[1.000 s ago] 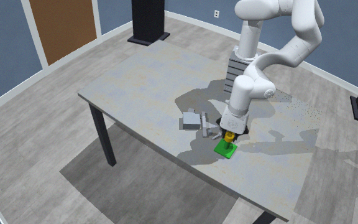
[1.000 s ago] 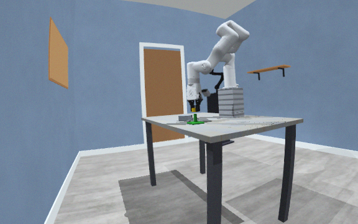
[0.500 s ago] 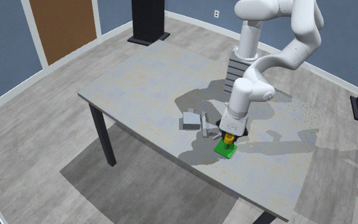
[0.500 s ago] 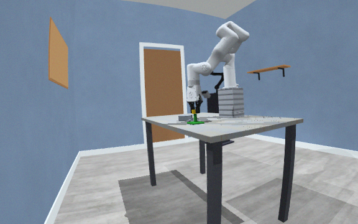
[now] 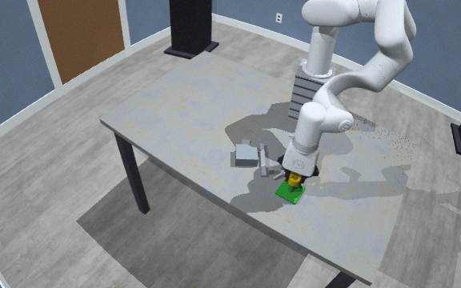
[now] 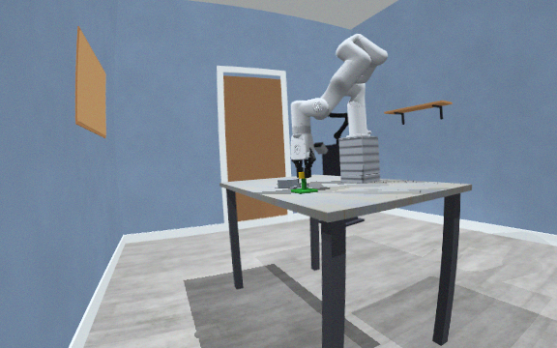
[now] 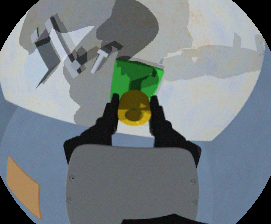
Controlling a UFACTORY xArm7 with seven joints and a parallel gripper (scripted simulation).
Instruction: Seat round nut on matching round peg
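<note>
My gripper (image 5: 294,182) is shut on a yellow round nut (image 5: 293,180). It holds the nut right above a green square base (image 5: 290,192) near the table's front edge. In the wrist view the nut (image 7: 134,107) sits between my two dark fingers, over the near edge of the green base (image 7: 138,83). In the exterior view the nut (image 6: 302,175) is at the top of a thin green peg (image 6: 303,184) that rises from the base (image 6: 304,190). I cannot tell how far the nut is down the peg.
A grey block with a handle (image 5: 246,155) and a grey square peg stand (image 5: 263,160) lie just left of the green base. The arm's grey ribbed pedestal (image 5: 306,90) stands at the back of the table. The table's front edge is close to the base.
</note>
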